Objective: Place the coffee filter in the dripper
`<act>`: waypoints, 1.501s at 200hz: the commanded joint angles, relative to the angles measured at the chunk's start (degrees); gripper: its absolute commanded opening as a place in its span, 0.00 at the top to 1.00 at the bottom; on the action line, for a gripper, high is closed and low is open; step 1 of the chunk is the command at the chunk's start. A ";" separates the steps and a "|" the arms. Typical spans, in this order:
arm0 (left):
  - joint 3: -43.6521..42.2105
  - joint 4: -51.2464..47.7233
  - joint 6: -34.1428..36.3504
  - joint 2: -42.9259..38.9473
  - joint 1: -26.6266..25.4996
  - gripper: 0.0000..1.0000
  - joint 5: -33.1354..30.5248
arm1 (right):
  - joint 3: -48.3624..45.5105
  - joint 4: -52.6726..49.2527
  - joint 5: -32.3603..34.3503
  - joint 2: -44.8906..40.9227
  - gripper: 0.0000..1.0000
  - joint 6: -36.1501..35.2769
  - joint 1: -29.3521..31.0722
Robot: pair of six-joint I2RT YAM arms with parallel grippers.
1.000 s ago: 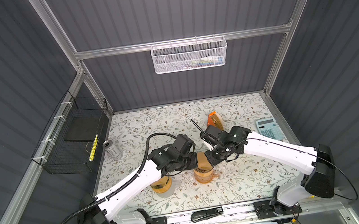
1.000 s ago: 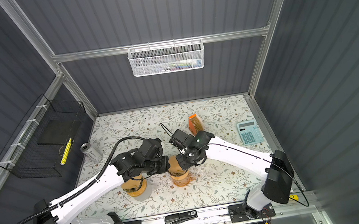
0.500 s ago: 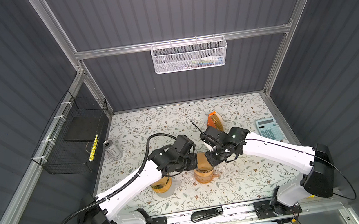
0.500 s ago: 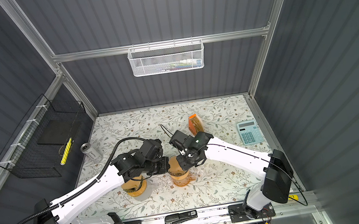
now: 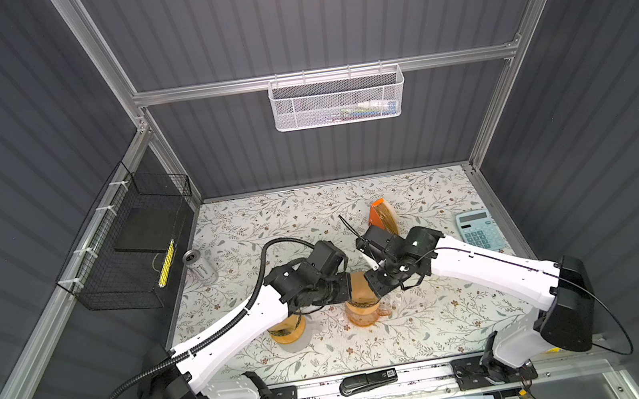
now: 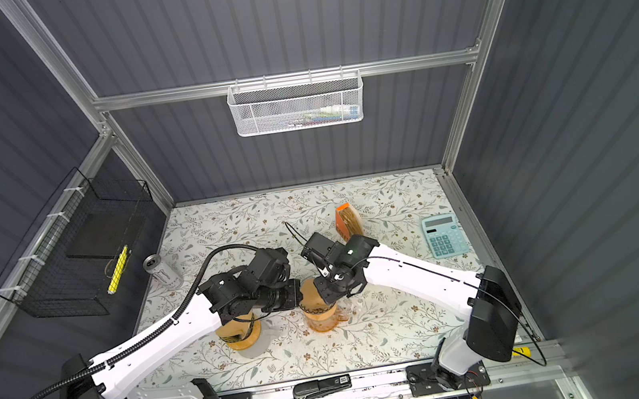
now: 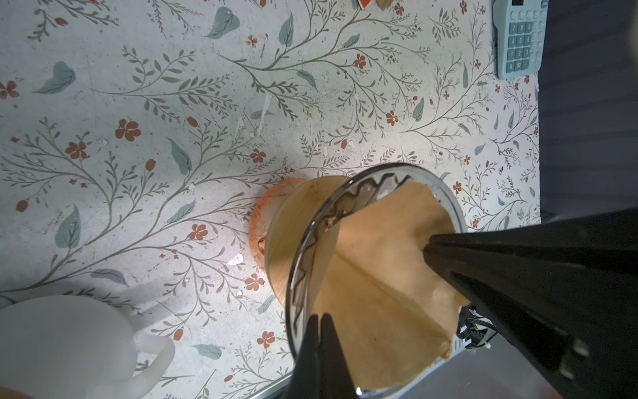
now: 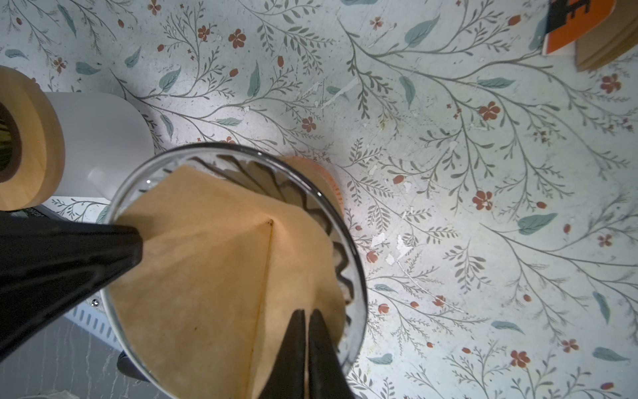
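Observation:
A glass dripper with a wooden collar stands on an orange cup mid-table in both top views. The brown paper coffee filter sits open inside the glass cone, its seam running down the middle. My left gripper is shut on one edge of the coffee filter at the rim. Opposite it, my right gripper is shut on the other edge. Both grippers meet over the dripper in a top view.
A second wooden-collared dripper on a white cup stands under my left arm. An orange filter pack, a blue calculator and a can lie farther back. A stapler rests on the front rail.

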 commanded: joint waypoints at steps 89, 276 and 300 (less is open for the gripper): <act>3.04 -0.31 0.87 -0.54 -0.24 0.95 -0.08 | 4.54 -1.72 1.11 -1.16 0.90 -0.01 0.25; -1.42 5.30 1.01 0.61 -0.39 0.94 10.72 | 5.82 6.49 -3.10 4.21 0.90 1.67 -4.22; -1.96 5.75 1.01 0.85 -0.39 0.94 11.26 | 5.40 7.04 -3.43 4.47 0.90 2.03 -5.15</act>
